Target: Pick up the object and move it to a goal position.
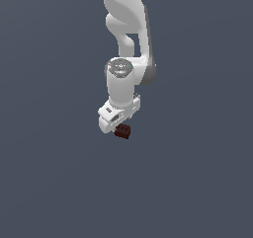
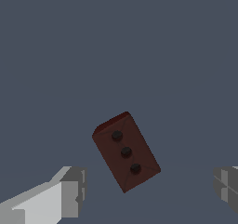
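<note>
The object is a small dark maroon block (image 2: 125, 151) with three dark dots in a row on its upper face; it lies on the flat grey surface. In the exterior view the object (image 1: 122, 131) peeks out just under the white hand of the arm. My gripper (image 2: 148, 190) stands open, its two grey fingertips (image 2: 74, 190) far apart on either side of the block, not touching it. The block lies skewed between them. In the exterior view the gripper (image 1: 117, 125) hangs right over the object, and its fingertips are hidden by the hand.
The white Panda arm (image 1: 126, 44) comes down from the top of the exterior view. Around it there is only the plain grey surface (image 1: 49, 182). No goal marker shows.
</note>
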Controlling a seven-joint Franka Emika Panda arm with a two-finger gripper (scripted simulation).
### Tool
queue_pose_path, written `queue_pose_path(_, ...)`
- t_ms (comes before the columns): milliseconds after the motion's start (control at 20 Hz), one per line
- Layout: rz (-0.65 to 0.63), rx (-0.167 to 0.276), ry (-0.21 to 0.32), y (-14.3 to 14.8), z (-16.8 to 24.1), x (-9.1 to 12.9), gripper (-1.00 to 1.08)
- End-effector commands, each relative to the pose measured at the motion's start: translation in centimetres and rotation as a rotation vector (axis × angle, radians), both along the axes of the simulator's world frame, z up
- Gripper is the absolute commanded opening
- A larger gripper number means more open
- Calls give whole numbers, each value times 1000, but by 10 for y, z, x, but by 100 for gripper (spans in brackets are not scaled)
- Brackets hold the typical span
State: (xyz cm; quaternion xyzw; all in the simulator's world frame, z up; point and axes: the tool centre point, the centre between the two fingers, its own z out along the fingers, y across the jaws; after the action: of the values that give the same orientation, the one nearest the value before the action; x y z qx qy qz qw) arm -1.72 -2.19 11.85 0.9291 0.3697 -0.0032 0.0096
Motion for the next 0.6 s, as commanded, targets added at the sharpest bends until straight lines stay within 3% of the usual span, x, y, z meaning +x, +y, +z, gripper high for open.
queue_pose_path(0,70,2,2,0,-6,-2,100)
queue_pose_path(550,353,12,6,0,-29,-9,100)
